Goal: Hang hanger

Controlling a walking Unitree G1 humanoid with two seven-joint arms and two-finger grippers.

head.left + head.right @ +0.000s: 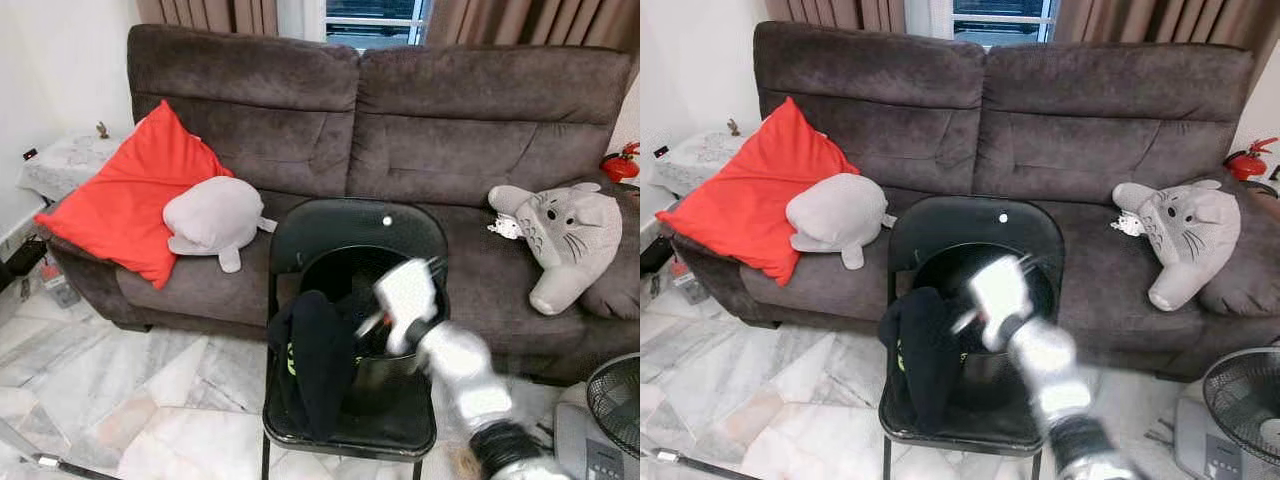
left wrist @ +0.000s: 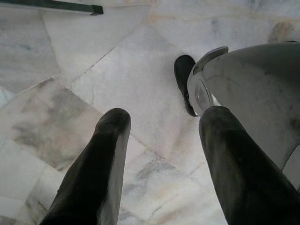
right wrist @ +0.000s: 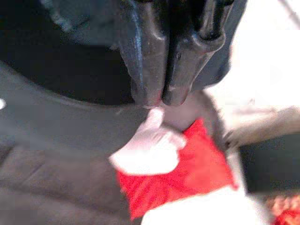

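The right gripper [image 3: 157, 96] reaches over the black folding chair [image 1: 352, 232] that stands before the dark brown plush sofa [image 1: 400, 110]; in its wrist view the two black fingers are pressed tip to tip, and whether anything thin is pinched between them cannot be told. No hanger can be made out with certainty; it may lie with the black garment [image 1: 315, 365] heaped on the chair seat, but blur on the arm hides that spot.

Risk, as a judgement: if the fingers have only cloth or nothing between them, lifting could drag the garment off the seat onto the marble floor [image 1: 120, 380], or tip the light chair. The chair back rises just ahead of the arm and could snag it.

Around: a red square cushion [image 1: 130, 195] and a pale grey plush [image 1: 213, 217] on the sofa's left, a grey Totoro toy [image 1: 562, 235] on its right, a fan [image 1: 615, 400] near the right edge.

The left gripper [image 2: 159, 168] hangs over the floor, fingers spread and empty
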